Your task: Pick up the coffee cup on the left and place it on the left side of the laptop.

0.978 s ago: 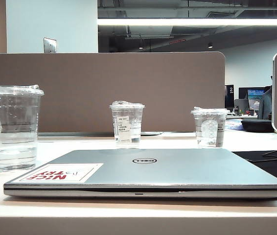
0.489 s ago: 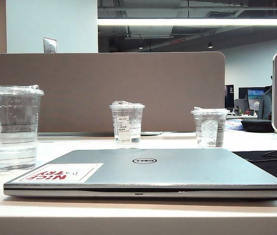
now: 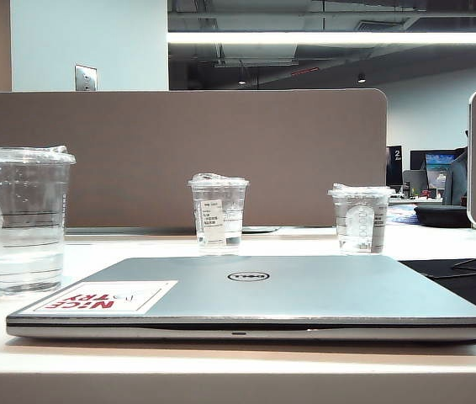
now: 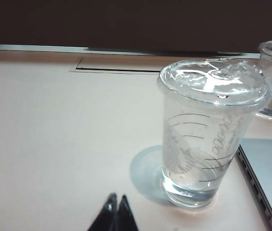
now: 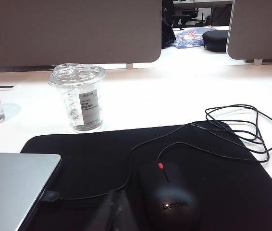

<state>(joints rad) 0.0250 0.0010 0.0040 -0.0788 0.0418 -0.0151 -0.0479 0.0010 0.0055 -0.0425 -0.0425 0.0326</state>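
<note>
The coffee cup (image 3: 23, 223) is the tall clear lidded cup with thin black lines, standing upright on the white table at the far left, just off the laptop's left corner. The closed silver-grey laptop (image 3: 255, 295) lies flat in the middle foreground, its red-lettered sticker near the cup. In the left wrist view the coffee cup (image 4: 208, 134) stands beside the laptop's edge (image 4: 270, 178). My left gripper (image 4: 117, 198) is shut and empty, short of the cup and to one side of it. My right gripper (image 5: 117, 192) is shut and empty over a black mouse pad. Neither gripper shows in the exterior view.
Two shorter clear cups stand behind the laptop: one with a white label (image 3: 218, 215), one with a round logo (image 3: 361, 220). A black mouse (image 5: 169, 197) and its cable (image 5: 232, 130) lie on the mouse pad (image 5: 102, 159) to the laptop's right. A brown partition (image 3: 179, 156) closes the back.
</note>
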